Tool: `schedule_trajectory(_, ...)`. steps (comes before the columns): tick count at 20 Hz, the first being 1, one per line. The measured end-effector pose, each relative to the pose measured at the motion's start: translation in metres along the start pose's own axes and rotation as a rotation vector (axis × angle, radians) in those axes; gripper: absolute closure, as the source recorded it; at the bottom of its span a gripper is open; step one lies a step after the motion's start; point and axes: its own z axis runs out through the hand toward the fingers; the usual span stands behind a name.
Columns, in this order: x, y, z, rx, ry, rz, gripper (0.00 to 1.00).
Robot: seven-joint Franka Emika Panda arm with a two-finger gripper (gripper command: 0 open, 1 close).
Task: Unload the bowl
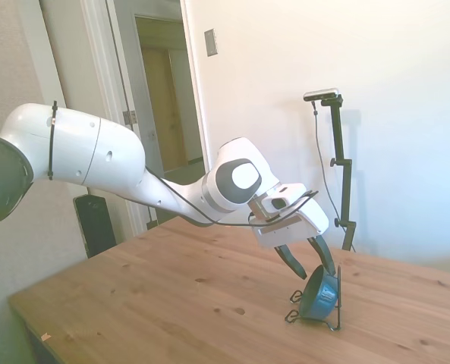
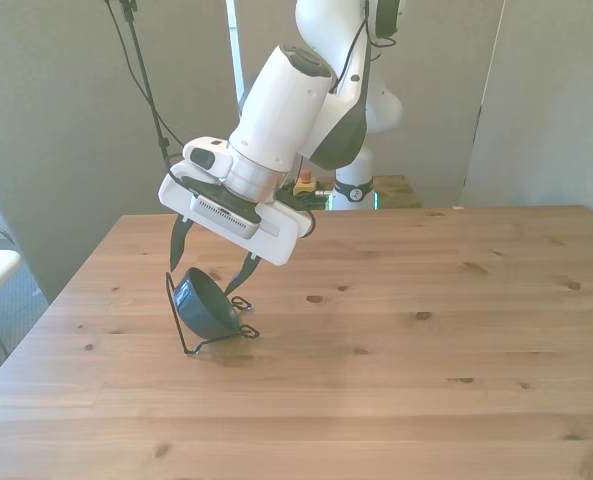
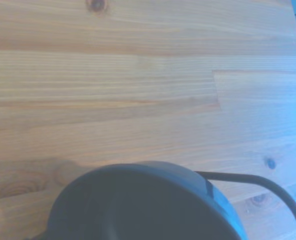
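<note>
The bowl (image 1: 318, 298) is small, round and dark blue, and it stands tilted on its edge in a thin black wire rack (image 1: 337, 307) on the wooden table. My gripper (image 1: 316, 271) hangs just above it, open, with one dark finger on each side of the bowl's upper rim. From the front, the bowl (image 2: 204, 306) leans in the rack (image 2: 190, 347) toward the front view's left, and the gripper (image 2: 204, 278) straddles it from above. I cannot tell whether the fingers touch the bowl. Close up, the wrist view shows the bowl's rim (image 3: 138, 202) and a rack wire (image 3: 267, 182).
The wooden table (image 2: 426, 380) spreads wide toward the front view's right and the near edge. A doorway and a wall lie behind the table in the side view.
</note>
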Motion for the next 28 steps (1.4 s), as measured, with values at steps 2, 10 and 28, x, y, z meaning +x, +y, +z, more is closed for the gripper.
schedule_trajectory(2,0.001,-0.003,0.000,0.001,0.003,-0.001,0.00)
schedule_trajectory(10,0.003,-0.009,0.000,0.004,0.011,-0.005,1.00)
schedule_trajectory(28,0.003,-0.010,-0.001,-0.024,0.000,-0.007,1.00)
